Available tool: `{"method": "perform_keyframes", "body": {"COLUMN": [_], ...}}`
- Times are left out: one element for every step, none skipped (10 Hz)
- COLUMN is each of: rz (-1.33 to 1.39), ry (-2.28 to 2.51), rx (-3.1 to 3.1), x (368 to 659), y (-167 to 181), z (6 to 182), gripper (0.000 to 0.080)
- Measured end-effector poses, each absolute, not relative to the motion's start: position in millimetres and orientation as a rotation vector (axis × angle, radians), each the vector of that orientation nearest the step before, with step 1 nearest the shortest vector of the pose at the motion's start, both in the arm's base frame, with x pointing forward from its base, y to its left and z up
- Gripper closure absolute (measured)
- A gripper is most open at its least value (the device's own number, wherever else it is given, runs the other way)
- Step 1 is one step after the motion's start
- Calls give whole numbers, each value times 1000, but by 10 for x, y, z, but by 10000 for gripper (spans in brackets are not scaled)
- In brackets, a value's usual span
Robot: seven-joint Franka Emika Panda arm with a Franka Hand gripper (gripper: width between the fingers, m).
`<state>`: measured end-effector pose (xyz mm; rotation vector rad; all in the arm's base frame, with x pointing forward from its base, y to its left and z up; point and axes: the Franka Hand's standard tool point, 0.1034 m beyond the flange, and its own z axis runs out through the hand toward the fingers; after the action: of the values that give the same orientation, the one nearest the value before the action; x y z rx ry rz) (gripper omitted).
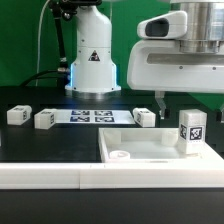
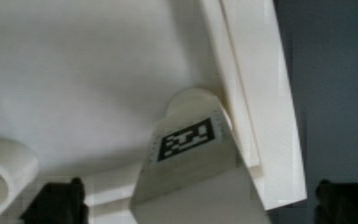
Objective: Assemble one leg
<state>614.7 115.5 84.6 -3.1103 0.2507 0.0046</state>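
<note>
A leg (image 1: 191, 129), a small white block with a black-and-white tag, stands upright in the near right corner of the large flat white square part with a raised rim (image 1: 150, 139). My gripper (image 1: 191, 104) hangs just above it, open, with one dark finger (image 1: 160, 101) to the leg's left in the exterior view. In the wrist view the leg (image 2: 194, 150) rises between the two dark fingertips (image 2: 60, 203), which stand wide apart on either side. My gripper (image 2: 202, 205) is not touching it. The raised rim (image 2: 250, 90) runs close beside the leg.
Three more white tagged legs lie on the dark table: two at the exterior view's left (image 1: 18, 116) (image 1: 44, 119) and one behind the square part (image 1: 146, 117). The marker board (image 1: 92, 115) lies before the robot base (image 1: 92, 65). A round knob (image 1: 120, 157) sits on the square part.
</note>
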Motion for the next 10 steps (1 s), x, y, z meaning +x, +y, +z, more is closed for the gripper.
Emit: {"method": "perform_keyframes", "body": {"rz": [3,1,0,0,0,0,1,1,1,3], "ry": [136,33,-81,-101,-99,-99,-61,-63,-61,90], "rx": [-3117,-3120,-3120,-3118,-3118,-3118,-3119,-3119,-3119,-3115], "x": [6149,6152,6152,6152,6152,6152,6151,6152,6152,6150], "y": [1153,1148,1141,1141,1140,1140,1142,1142,1142,1150], "z": [847,849,848,847,847,847,848,848,848,847], "gripper": [150,150,150,150,261,398,398,508,508,508]}}
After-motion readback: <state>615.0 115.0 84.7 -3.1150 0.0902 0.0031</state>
